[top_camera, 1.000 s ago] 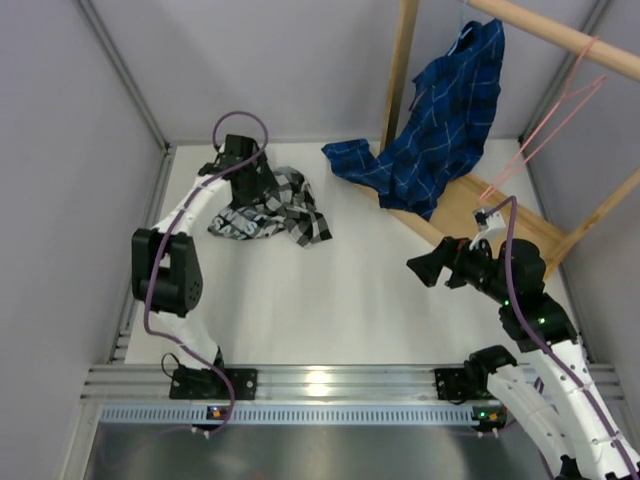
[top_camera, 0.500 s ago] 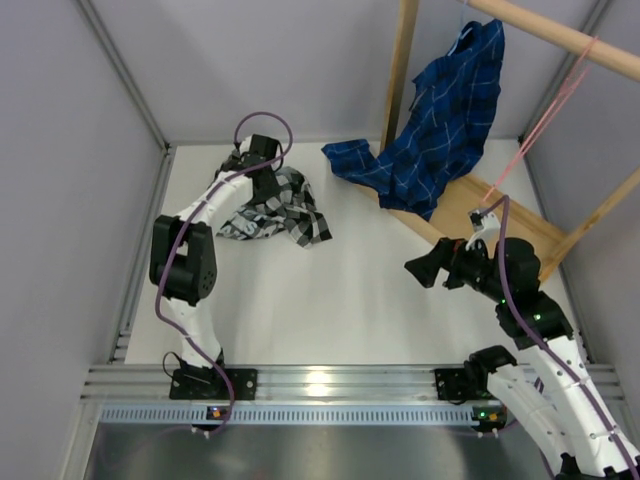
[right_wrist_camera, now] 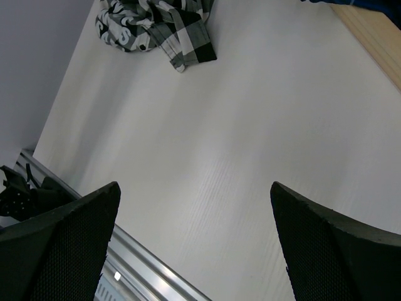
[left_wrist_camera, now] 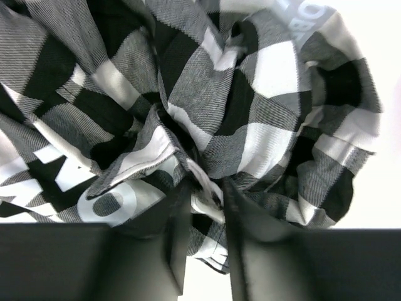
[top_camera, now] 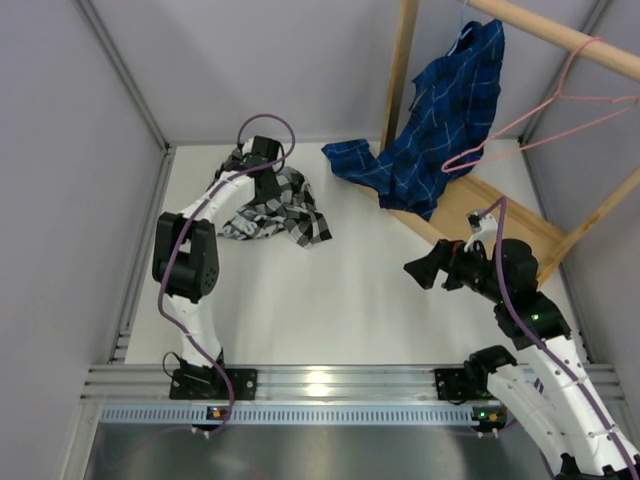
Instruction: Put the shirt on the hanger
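The black-and-white check shirt (top_camera: pixel 278 210) lies crumpled at the back left of the table and shows at the top of the right wrist view (right_wrist_camera: pixel 156 25). My left gripper (top_camera: pixel 266 182) points down onto its far edge. In the left wrist view this left gripper (left_wrist_camera: pixel 205 204) is shut on a fold of the shirt (left_wrist_camera: pixel 250 94). The pink wire hanger (top_camera: pixel 510 130) hangs by its hook from the wooden rod (top_camera: pixel 560 35) at the back right, tilted out to the left. My right gripper (top_camera: pixel 416 272) hovers over the table right of centre, and the right wrist view shows it (right_wrist_camera: pixel 194 188) open with nothing between its fingers.
A blue plaid shirt (top_camera: pixel 445 110) hangs from the rod and trails onto the table. The wooden rack's post (top_camera: pixel 400 70) and base board (top_camera: pixel 480 205) stand at the back right. Grey walls close in both sides, and an aluminium rail (top_camera: pixel 320 385) runs along the front.
My left gripper has shifted right over the shirt and closed on a fold. The pink hanger has swung up and out to the left. The right arm has barely moved.
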Available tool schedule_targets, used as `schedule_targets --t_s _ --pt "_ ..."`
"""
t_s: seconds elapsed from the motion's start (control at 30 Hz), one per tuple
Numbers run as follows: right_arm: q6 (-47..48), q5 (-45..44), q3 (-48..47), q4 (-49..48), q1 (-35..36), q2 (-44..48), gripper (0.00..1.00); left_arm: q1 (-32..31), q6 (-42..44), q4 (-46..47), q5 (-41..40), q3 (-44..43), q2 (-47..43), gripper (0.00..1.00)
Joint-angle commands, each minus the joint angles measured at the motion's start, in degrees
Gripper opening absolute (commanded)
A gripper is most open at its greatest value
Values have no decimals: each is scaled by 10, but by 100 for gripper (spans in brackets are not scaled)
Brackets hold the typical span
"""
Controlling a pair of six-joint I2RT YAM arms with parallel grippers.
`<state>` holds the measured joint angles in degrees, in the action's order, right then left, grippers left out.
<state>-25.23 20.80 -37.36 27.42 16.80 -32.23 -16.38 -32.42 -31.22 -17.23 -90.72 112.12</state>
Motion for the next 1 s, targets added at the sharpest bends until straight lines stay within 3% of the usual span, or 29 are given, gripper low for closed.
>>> schedule_targets --t_s 0.0,0.03,0.07,0.1,0.3,0.53,0.77,0.83,0.93,0.97 --pt "8 7 0 -39 -7 5 99 2 0 3 3 -11 16 26" --pt "11 6 -1 -38 -6 6 100 2 -1 4 4 -10 15 23" --pt "11 6 -2 -37 -7 4 100 2 -1 4 7 -10 12 3" --pt "12 6 -3 -37 -7 3 99 2 -4 3 11 -9 6 0" --pt "12 3 -5 -39 -7 -13 99 -60 30 5 11 10 -138 0" --pt "9 52 9 -88 -7 -23 99 -256 32 4 -61 123 -396 0" --pt "4 127 40 -152 -7 -48 99 -390 -66 26 75 323 -557 0" --pt "-16 130 71 -184 -6 -65 99 -421 -89 31 74 400 -590 0" --pt "-41 144 119 -229 11 -93 99 -426 -137 57 85 515 -633 1" --pt "-46 143 134 -238 22 -102 99 -426 -151 73 99 540 -641 8"
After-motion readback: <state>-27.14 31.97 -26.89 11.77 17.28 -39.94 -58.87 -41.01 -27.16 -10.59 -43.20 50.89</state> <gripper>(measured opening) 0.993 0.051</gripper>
